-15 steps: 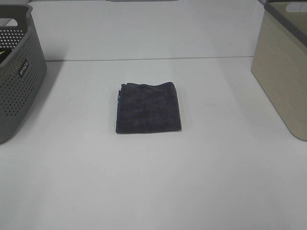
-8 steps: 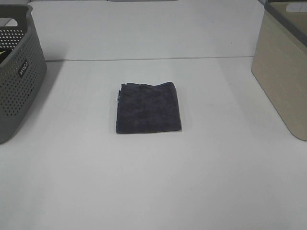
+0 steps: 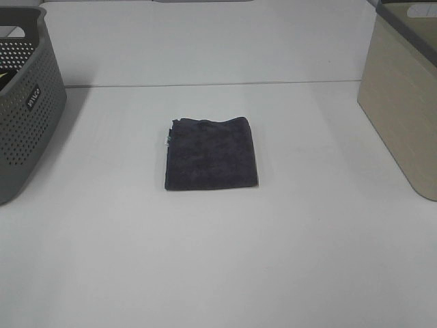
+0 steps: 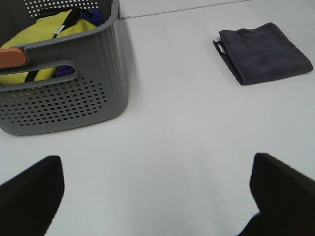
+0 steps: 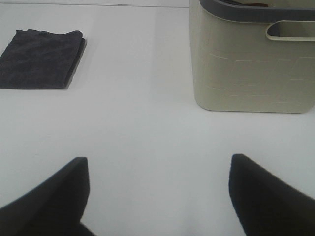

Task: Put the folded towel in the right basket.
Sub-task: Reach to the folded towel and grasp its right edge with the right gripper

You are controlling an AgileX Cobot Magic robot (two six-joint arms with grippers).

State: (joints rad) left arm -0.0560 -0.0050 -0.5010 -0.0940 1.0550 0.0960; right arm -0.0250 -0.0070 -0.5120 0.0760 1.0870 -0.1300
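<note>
Charcoal plush towel [image 3: 211, 153] lies folded square; left hand [image 4: 157, 196] and right hand [image 5: 160, 194] gape empty.

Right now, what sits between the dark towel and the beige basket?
Nothing: only bare white table lies between the towel and the beige basket, as the high view and right wrist view show.

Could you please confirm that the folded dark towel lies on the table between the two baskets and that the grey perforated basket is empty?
Not quite: the grey perforated basket is not empty; the left wrist view shows yellow cloth inside it. The folded dark towel does lie on the table between the two baskets.
</note>
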